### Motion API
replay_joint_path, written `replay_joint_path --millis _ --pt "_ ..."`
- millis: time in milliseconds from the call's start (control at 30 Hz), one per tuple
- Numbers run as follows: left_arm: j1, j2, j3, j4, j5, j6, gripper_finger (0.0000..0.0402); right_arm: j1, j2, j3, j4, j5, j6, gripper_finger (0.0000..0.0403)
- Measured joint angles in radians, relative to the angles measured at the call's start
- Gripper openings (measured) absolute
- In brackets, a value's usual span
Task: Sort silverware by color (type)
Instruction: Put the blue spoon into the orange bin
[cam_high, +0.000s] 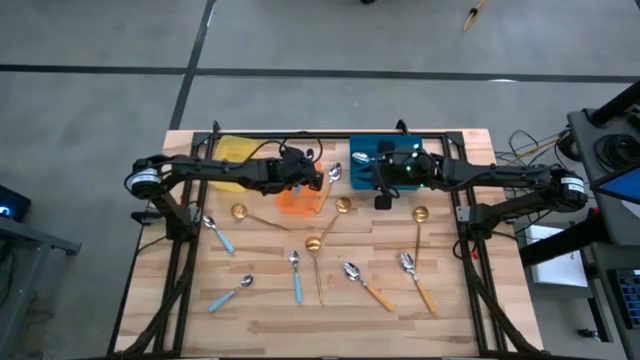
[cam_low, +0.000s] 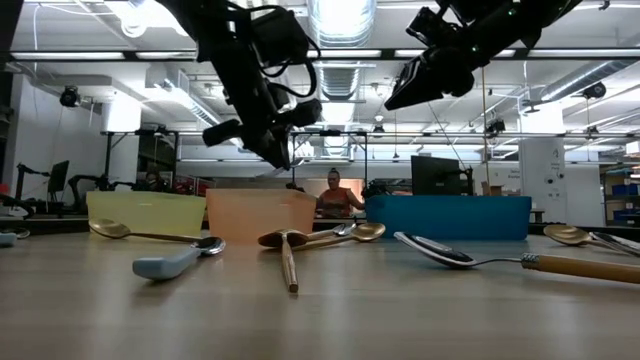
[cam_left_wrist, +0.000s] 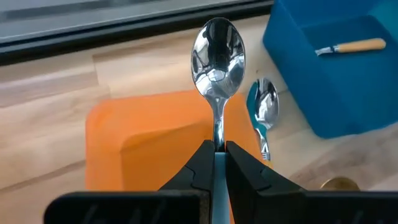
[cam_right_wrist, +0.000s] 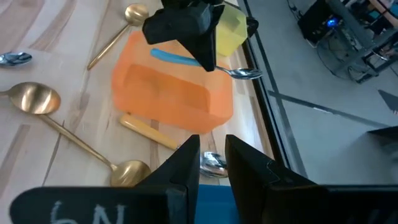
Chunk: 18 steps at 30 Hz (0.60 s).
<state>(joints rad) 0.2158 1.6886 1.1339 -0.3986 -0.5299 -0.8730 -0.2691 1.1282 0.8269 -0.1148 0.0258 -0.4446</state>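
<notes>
left gripper (cam_left_wrist: 216, 155) clenched on a blue-handled spoon (cam_left_wrist: 217, 56), orange bin (cam_left_wrist: 143, 143) directly beneath; right gripper (cam_right_wrist: 211, 155) released, nearby.

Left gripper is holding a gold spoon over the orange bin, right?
Not quite. The left gripper is over the orange bin, jaws shut on a spoon, but the spoon has a silver bowl and a light-blue handle, not gold. The left wrist view shows the bowl; the right wrist view shows the blue handle.
</notes>
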Motion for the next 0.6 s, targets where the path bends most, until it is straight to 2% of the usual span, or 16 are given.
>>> replay_joint_path --millis 600 --pt "-0.003 0.013 0.000 -0.047 0.019 -0.008 0.0008 0.000 0.002 -0.022 -0.007 0.001 0.027 0.0068"
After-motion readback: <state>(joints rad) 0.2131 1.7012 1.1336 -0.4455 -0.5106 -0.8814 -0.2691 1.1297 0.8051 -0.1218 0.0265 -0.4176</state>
